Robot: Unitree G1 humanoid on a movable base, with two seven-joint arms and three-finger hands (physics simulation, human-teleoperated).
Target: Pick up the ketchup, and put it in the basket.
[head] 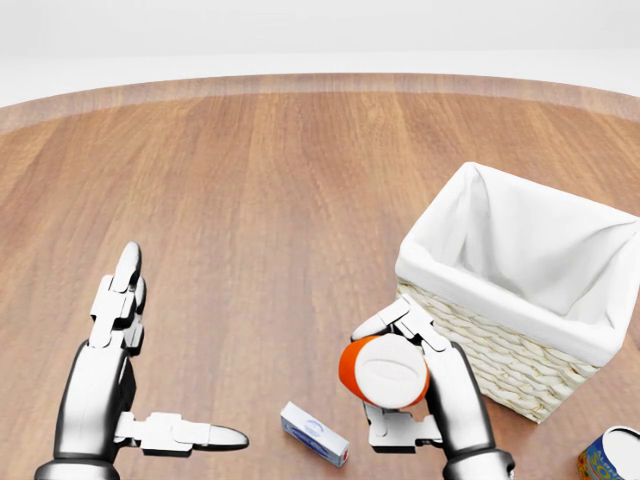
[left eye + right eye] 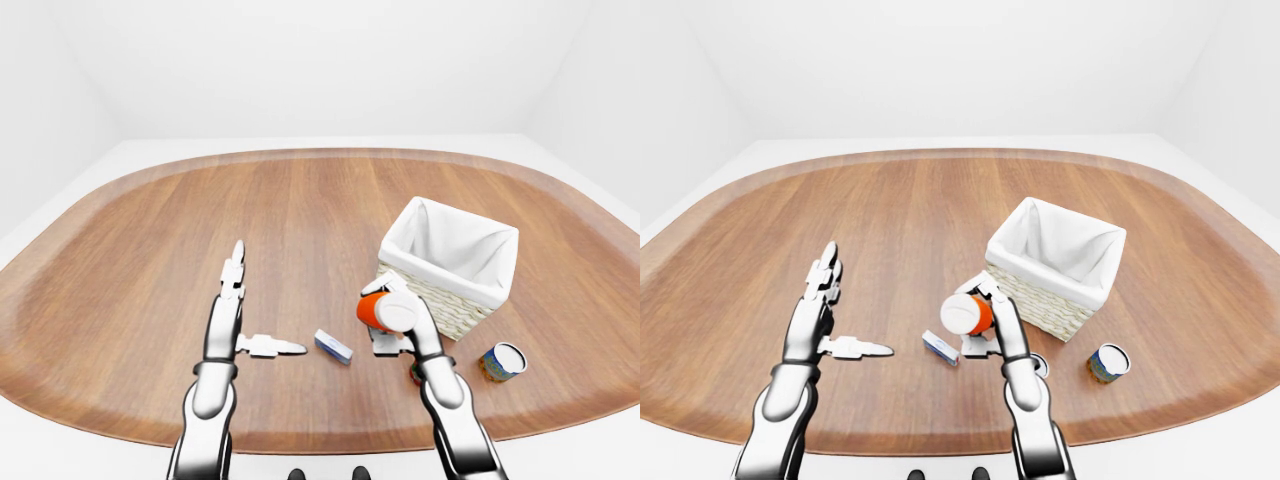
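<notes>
Spreading across all three views, the wooden table (image 2: 300, 210) carries everything. Near its right side stands the wicker basket (image 1: 520, 300) with a white cloth liner, and it looks empty, so the drop is not yet done. The right hand (image 1: 425, 390) has its fingers wrapped round the ketchup bottle (image 1: 383, 372), lifted just left of the basket: pickup done, placing left. The left hand (image 1: 120, 400) is spread wide, holding nothing. Smaller still, a tin can (image 2: 502, 361) and a little blue box (image 1: 314, 433) lie nearby
</notes>
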